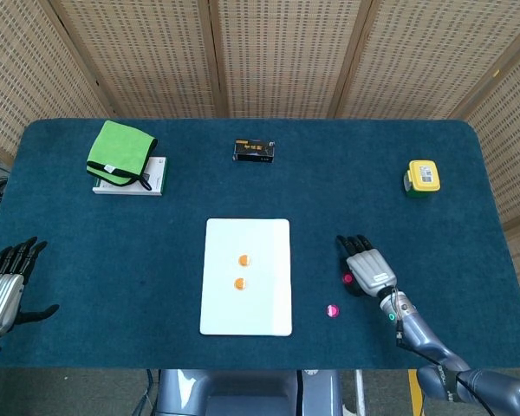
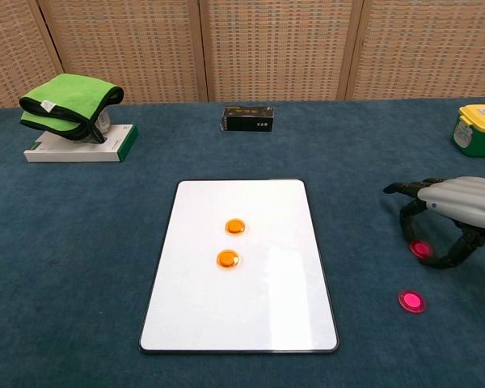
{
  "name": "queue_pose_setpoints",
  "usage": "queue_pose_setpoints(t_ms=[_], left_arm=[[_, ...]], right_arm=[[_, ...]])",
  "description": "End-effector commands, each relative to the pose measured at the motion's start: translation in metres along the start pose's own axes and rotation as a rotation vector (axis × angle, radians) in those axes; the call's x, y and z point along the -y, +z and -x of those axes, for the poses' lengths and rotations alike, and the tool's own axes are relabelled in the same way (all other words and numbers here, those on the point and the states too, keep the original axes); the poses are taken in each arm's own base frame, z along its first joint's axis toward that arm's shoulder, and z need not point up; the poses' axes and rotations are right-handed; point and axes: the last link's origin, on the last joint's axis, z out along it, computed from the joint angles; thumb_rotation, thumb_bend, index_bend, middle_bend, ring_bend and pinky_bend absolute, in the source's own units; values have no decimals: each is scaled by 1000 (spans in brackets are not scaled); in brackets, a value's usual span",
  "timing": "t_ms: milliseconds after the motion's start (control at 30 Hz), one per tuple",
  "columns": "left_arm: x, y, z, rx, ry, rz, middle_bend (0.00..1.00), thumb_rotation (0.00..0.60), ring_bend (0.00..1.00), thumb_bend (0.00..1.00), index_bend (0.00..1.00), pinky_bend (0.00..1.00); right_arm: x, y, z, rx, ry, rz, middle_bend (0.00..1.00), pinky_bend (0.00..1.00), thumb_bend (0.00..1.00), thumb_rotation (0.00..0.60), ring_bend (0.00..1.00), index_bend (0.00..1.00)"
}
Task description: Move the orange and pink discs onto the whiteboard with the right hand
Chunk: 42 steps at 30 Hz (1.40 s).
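Observation:
Two orange discs (image 1: 244, 259) (image 1: 240, 283) lie near the middle of the whiteboard (image 1: 269, 243); the chest view shows the same discs (image 2: 235, 226) (image 2: 227, 259) on the whiteboard (image 2: 267, 311). Both pink discs are on the blue cloth to its right. My right hand (image 1: 368, 266) (image 2: 457, 202) arches low over one pink disc (image 1: 347, 279) (image 2: 421, 249), fingertips on its far side and thumb on its near side; I see no firm pinch. The other pink disc (image 1: 332, 310) (image 2: 411, 301) lies free, nearer the front edge. My left hand (image 1: 4, 286) rests with fingers spread at the table's left front.
A green cloth (image 1: 120, 152) lies on a white box (image 1: 152, 178) at the back left. A small black box (image 1: 254, 151) stands at the back centre, a yellow-green container (image 1: 422, 178) at the back right. Wicker screens close off the rear.

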Motion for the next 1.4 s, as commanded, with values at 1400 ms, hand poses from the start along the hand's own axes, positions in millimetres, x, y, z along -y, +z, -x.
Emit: queue_pose_setpoints(t_ms=[1400], left_arm=[[2, 1, 0, 29, -13, -7, 0, 600, 0, 0, 0, 0]], right_arm=[[136, 90, -63, -36, 11, -98, 3, 0, 412, 600, 0, 576]])
